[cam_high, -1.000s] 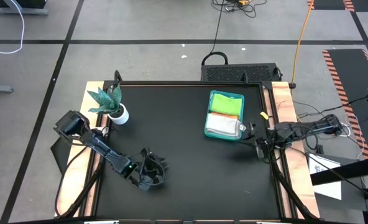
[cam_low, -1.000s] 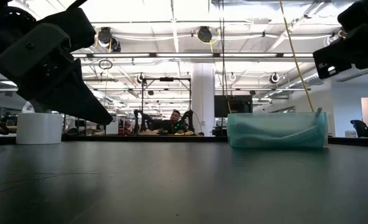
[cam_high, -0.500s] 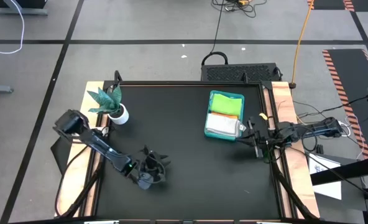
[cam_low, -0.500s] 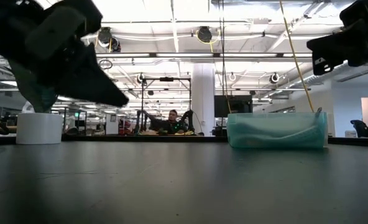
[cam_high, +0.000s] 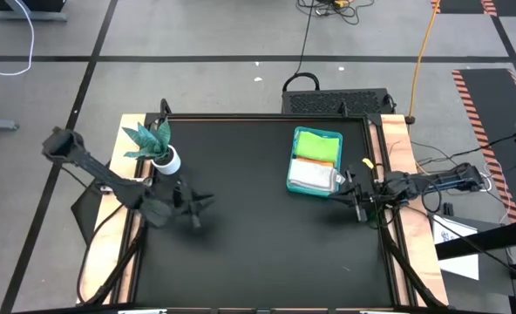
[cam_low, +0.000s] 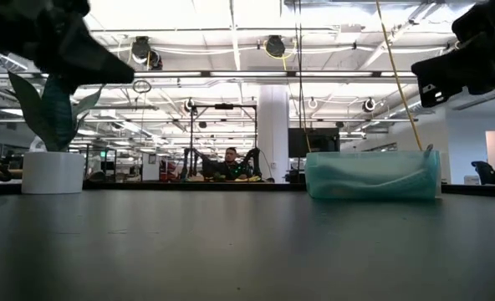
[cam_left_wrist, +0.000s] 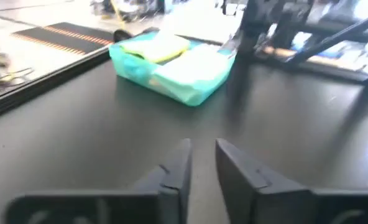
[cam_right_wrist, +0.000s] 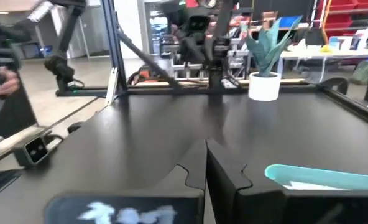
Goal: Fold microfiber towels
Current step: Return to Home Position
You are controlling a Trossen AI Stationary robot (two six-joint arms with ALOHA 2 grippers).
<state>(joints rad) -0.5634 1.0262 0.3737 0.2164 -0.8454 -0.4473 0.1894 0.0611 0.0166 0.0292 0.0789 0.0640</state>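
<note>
Now two folded microfiber towels lie side by side in the teal tray (cam_high: 290, 174) on the right part of the black table (cam_high: 258, 244): a lime green towel (cam_high: 317, 145) in the half nearer the table's back edge and a white-grey towel (cam_high: 312, 177) in the other. The left gripper (cam_high: 191, 203) hovers near the potted plant (cam_high: 151, 139), its fingers slightly parted around nothing. The right gripper (cam_high: 356, 197) hangs just beside the tray, fingers pressed together, empty
</note>
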